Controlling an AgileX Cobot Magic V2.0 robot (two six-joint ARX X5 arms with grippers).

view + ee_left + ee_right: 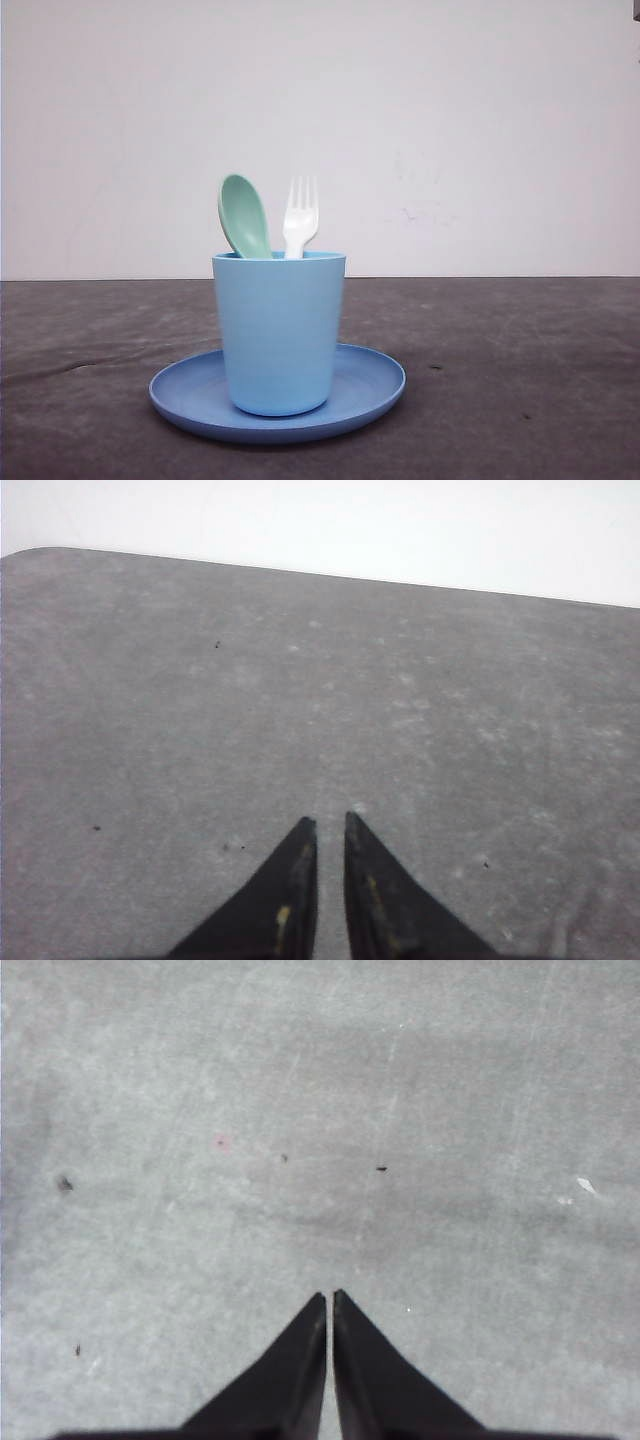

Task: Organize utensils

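A pale mint-green spoon [244, 216] and a white fork [299, 218] stand upright side by side in a light blue cup [279, 332], spoon on the left, fork on the right. The cup rests on a round blue plate [372, 385] in the middle of the grey table. My left gripper [329, 822] hangs over bare table, its black fingers nearly together with only a thin slit and nothing between them. Over another bare patch, my right gripper [331, 1295] is shut too, holding nothing.
The dark grey tabletop [520, 360] stretches to both sides of the plate, up to a white wall [450, 130] behind. In the left wrist view the table's far edge [300, 572] curves off at one corner.
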